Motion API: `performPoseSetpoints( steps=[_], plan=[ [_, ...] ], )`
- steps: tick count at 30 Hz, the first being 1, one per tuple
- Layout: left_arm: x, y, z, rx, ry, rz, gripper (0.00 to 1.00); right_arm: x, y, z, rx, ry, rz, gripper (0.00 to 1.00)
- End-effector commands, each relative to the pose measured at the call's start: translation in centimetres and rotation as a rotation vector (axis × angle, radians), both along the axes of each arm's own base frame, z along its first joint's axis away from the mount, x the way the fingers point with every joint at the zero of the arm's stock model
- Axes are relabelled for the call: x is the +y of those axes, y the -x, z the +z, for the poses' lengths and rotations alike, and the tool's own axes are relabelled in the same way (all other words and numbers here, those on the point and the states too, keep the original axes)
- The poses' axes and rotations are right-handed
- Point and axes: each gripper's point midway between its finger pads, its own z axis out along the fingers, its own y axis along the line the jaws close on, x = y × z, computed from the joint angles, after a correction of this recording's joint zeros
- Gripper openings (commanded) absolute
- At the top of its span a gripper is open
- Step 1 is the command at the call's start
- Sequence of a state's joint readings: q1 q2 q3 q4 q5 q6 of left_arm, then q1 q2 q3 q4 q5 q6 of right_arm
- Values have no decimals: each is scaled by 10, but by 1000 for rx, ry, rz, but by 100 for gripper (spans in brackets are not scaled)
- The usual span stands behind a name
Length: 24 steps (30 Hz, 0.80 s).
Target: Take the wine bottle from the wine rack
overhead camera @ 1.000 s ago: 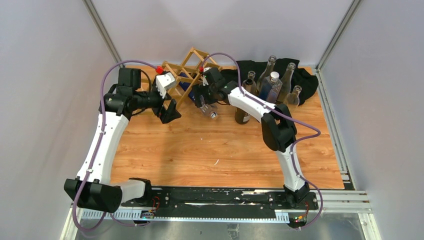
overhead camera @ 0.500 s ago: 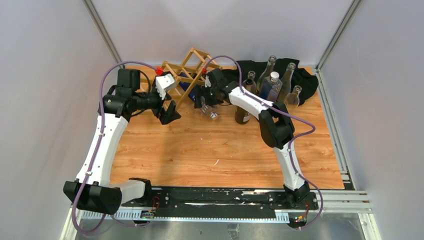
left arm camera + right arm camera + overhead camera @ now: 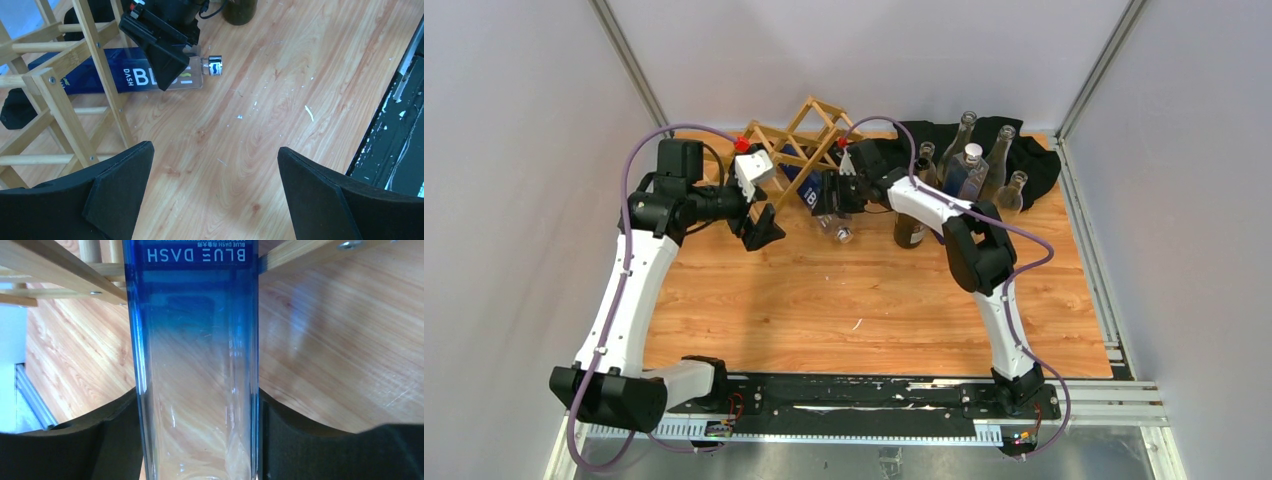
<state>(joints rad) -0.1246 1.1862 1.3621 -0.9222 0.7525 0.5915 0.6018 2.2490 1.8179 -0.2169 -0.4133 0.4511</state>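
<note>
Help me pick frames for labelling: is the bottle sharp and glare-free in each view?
Top external: even light, no glare, but the bottle is small and partly hidden by the right pincer. Left wrist: sharp; the pincer covers part of the label. Right wrist: label crisp but upside down, soft reflections in the clear glass.

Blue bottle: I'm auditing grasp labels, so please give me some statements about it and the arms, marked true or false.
The right pincer clamps the bottle from both sides. True.
The left pincer grips the rack. False: it is open and empty, beside the rack.
The bottle stands upright. False: it lies through the rack.
Other bottles stand right of the rack. True.
</note>
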Motion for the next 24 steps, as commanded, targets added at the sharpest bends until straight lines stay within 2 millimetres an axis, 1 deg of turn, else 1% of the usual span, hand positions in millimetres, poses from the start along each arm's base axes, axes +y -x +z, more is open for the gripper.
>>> performPoseSetpoints(
  steps=[1, 3, 4, 5, 9, 14, 18, 19, 20, 24],
  plan=[
    [1, 6, 3, -21, 5, -12, 100, 6, 3, 12, 5, -59, -2, 39],
    [1, 6, 3, -25, 2, -13, 100, 4, 4, 16, -4, -58, -8, 23],
    [1, 6, 3, -27, 1, -14, 100, 3, 4, 19, -10, -56, -13, 17],
    [2, 6, 3, -27, -1, -15, 100, 1, 5, 22, -15, -56, -15, 12],
    [2, 5, -5, -24, -19, -31, 100, -3, 11, 40, -55, -53, -27, 1],
    [6, 4, -19, -26, -66, -61, 100, -9, 32, 61, -111, -43, -39, 0],
    [9, 4, -25, -40, -104, -88, 100, -14, 54, 68, -114, -53, -57, 0],
    [10, 4, -27, -43, -117, -93, 100, -13, 64, 70, -121, -57, -50, 0],
    [11, 4, -30, -45, -127, -98, 100, -12, 70, 73, -131, -54, -48, 0],
    [16, 3, -35, -63, -173, -117, 100, -11, 85, 81, -142, -26, -56, 0]
  ],
)
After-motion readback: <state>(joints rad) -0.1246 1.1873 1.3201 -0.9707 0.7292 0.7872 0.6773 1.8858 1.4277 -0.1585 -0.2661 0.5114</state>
